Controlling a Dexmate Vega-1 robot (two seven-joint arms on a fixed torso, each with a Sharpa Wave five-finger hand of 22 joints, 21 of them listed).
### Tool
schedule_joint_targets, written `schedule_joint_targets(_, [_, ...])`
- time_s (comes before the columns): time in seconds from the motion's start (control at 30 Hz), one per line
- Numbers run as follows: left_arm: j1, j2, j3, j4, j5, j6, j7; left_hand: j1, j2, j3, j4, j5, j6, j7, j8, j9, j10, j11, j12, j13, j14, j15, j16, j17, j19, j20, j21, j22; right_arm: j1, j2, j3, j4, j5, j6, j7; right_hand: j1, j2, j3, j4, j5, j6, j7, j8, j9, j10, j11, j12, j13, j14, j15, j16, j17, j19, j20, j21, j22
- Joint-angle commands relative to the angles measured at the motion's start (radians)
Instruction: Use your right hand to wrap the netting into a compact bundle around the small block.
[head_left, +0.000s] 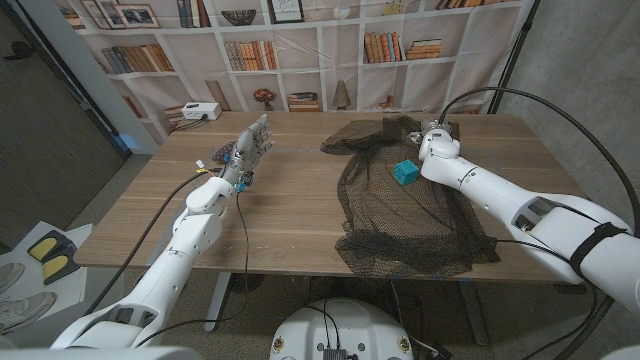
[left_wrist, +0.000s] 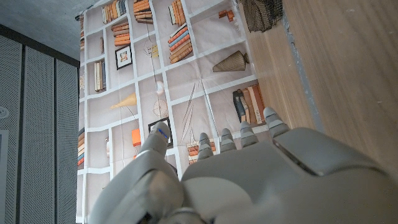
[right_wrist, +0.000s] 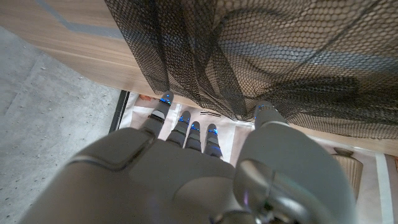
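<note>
A black netting (head_left: 405, 215) lies spread over the right half of the table and hangs over the front edge. A small teal block (head_left: 405, 172) sits on it towards the far side. My right hand (head_left: 437, 141) is at the netting's far edge, just right of the block. The netting (right_wrist: 249, 56) rises off the table in gathered folds there. The folds run to my right hand's fingertips (right_wrist: 186, 121), but the edge is not caught between fingers and thumb. My left hand (head_left: 250, 146) is raised over the table's far left, fingers spread and holding nothing.
The wooden table (head_left: 280, 215) is bare between the arms. A small bluish object (head_left: 222, 152) lies beside my left hand. A white box (head_left: 200, 111) stands on the table's far left corner, before a bookshelf backdrop.
</note>
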Motion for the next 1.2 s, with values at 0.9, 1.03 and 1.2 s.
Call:
schedule_joint_targets(0.9, [0.008, -0.002, 0.012, -0.028, 0.009, 0.009, 0.034, -0.005, -0.005, 0.009, -0.005, 0.004, 0.002, -0.007, 0.000, 0.005, 0.005, -0.001, 0.002, 0.003, 0.007, 0.005, 0.004, 0.001, 0.009, 0.006, 0.003, 0.003, 0.274, 0.240, -0.210, 0.730, 0.248, 0.274, -0.092, 0.045, 0.065, 0.015, -0.079, 0.022, 0.169, 0.000, 0.077, -0.009, 0.280, -0.010, 0.116, -0.023, 0.306, -0.070, 0.131, -0.098, 0.265, -0.006, 0.020, 0.002])
schedule_joint_targets(1.03, [0.007, -0.002, 0.012, -0.028, 0.007, 0.012, 0.033, -0.005, -0.005, 0.009, -0.005, 0.004, 0.002, -0.007, 0.000, 0.005, 0.005, -0.001, 0.002, 0.003, 0.008, 0.006, 0.004, 0.001, 0.010, 0.006, 0.003, 0.003, 0.265, 0.249, -0.222, 0.725, 0.259, 0.243, -0.164, 0.110, 0.099, 0.062, -0.101, 0.027, 0.301, 0.005, 0.104, -0.010, 0.466, -0.033, 0.169, -0.022, 0.504, -0.128, 0.212, -0.079, 0.372, -0.029, 0.055, 0.004])
schedule_joint_targets(1.2, [0.004, 0.000, 0.014, -0.027, 0.005, 0.018, 0.026, -0.005, -0.005, 0.009, -0.005, 0.004, 0.000, -0.009, -0.001, 0.005, 0.006, -0.002, 0.002, 0.003, 0.008, 0.006, 0.003, 0.001, 0.009, 0.006, 0.003, 0.003, 0.224, 0.252, -0.184, 0.675, 0.234, 0.161, -0.323, 0.294, 0.100, 0.111, -0.129, 0.027, 0.533, -0.003, 0.144, -0.002, 0.714, -0.082, 0.302, 0.024, 0.719, -0.189, 0.404, 0.066, 0.460, -0.072, 0.098, 0.013])
